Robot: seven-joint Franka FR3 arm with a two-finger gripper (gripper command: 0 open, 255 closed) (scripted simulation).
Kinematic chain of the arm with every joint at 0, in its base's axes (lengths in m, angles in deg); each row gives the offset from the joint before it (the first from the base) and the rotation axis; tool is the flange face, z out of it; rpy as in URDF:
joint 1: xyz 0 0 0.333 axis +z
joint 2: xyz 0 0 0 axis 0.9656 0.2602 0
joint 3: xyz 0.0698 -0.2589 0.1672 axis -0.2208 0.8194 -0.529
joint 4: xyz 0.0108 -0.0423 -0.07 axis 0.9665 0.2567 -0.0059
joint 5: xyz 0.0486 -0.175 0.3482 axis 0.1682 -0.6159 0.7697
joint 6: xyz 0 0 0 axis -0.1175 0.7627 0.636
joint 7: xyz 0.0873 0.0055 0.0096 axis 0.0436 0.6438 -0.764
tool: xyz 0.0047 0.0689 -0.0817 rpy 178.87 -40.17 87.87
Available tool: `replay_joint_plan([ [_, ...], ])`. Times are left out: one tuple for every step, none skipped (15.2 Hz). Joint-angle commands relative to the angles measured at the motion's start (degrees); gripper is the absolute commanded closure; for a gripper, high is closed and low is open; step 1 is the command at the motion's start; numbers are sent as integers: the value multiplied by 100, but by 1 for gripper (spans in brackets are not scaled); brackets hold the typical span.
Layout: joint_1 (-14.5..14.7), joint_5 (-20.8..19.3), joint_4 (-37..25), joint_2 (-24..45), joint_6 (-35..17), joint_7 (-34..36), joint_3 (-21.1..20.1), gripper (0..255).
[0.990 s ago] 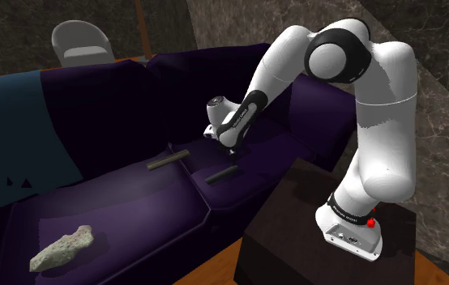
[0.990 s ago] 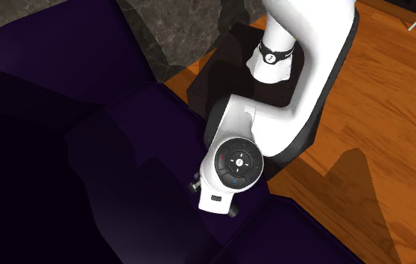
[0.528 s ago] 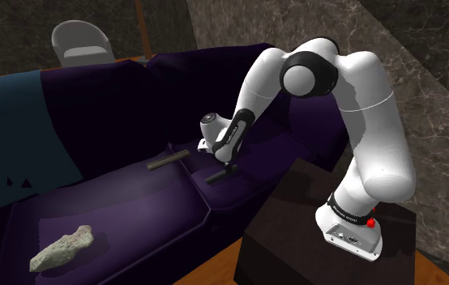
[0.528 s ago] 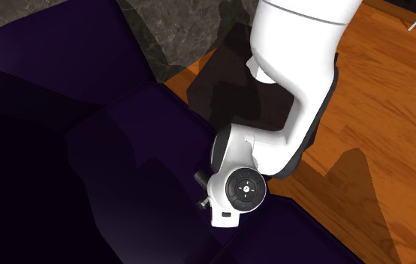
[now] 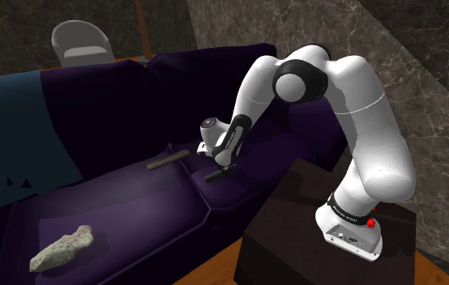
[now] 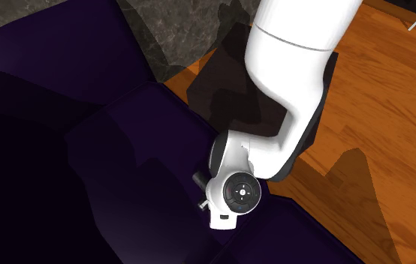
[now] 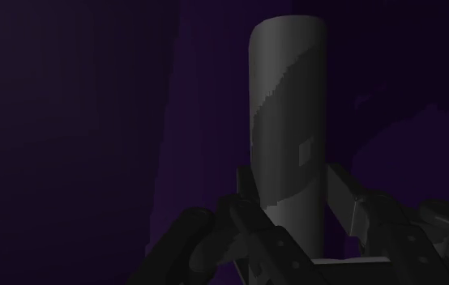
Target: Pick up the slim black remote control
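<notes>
The white arm (image 5: pixel 336 89) bends down from its stand (image 5: pixel 296 227), the dark box at the lower right of the shoulder view, to a big purple sofa (image 5: pixel 134 202). The black pincer (image 5: pixel 219 164) sits low, right on the seat near the middle of that view. The slim dark remote (image 5: pixel 215 174) lies flat on the seat cushion between the pincer's fingers.

In the wrist view the remote (image 7: pixel 288 97) looks dark grey and sticks out long and straight past the pincer (image 7: pixel 288 182). One finger is on each long side, and both seem to touch it. So the pincer is narrow and hugs the remote.

A second flat stick (image 5: pixel 168 161) lies on the seat a little to the left, apart from the remote. A pale lump (image 5: pixel 61 248) like a rock rests on the seat at the lower left. A grey chair (image 5: pixel 81 42) stands at the upper left, behind the sofa.

In the second exterior view the arm (image 6: pixel 289 67) comes down from the top, with a wooden floor (image 6: pixel 379 112) on the right.
</notes>
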Motion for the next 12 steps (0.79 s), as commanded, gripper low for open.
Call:
replay_joint_plan([
  [9, 3, 21, 44, 43, 0, -19, 255],
  [13, 7, 12, 20, 77, -2, -24, 255],
  [14, 8, 13, 9, 88, -3, -25, 255],
  [21, 6, 38, -9, 82, 5, -23, 255],
  [17, 6, 25, 7, 78, 1, -23, 255],
  [12, 7, 14, 17, 78, -3, -24, 255],
  [14, 7, 16, 19, 76, -1, -24, 255],
  [7, 0, 40, 29, 38, -3, -15, 255],
  [6, 1, 77, -51, 80, -14, -17, 255],
  [5, 3, 113, -130, 123, -25, -19, 255],
  [4, 6, 147, -210, 169, -36, -21, 255],
  [3, 9, 180, -288, 214, -48, -24, 255],
])
